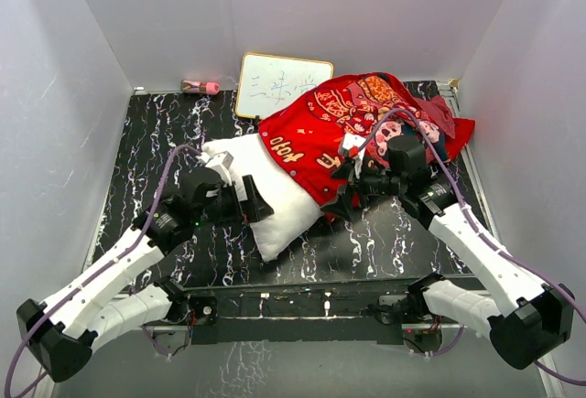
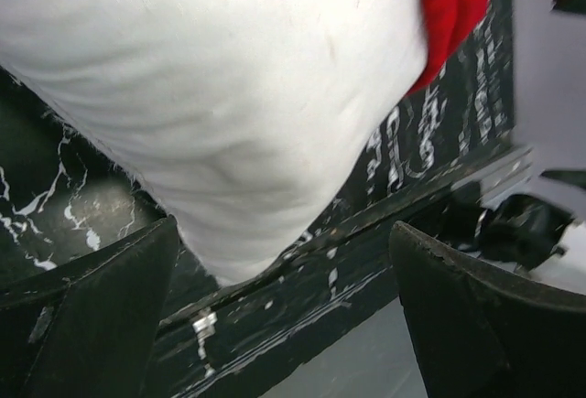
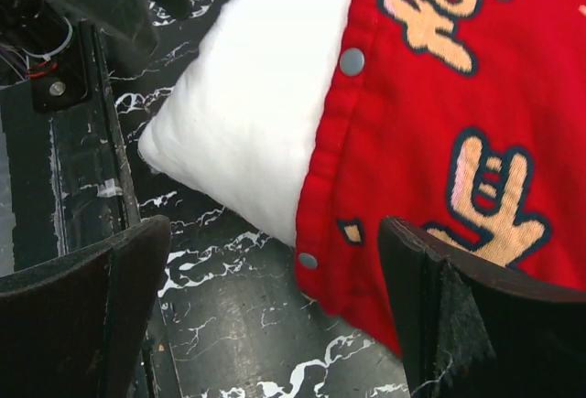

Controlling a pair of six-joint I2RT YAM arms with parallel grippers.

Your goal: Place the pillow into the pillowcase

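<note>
Black fingers (image 2: 101, 316) of the left pincer (image 2: 284, 233) are seen spread wide, with the white pillow (image 1: 275, 208) bulging between them. The right pincer (image 3: 273, 229) is likewise open, poised above the snap-studded hem of the red pillowcase (image 1: 352, 119). The pillow's far part is covered by the pillowcase; its near end lies bare on the black marbled worktop (image 1: 146, 142).

Matt white cloth pillow (image 3: 247, 96), red printed fabric pillowcase (image 3: 439, 123), glossy black marbled table (image 1: 375, 238).
</note>
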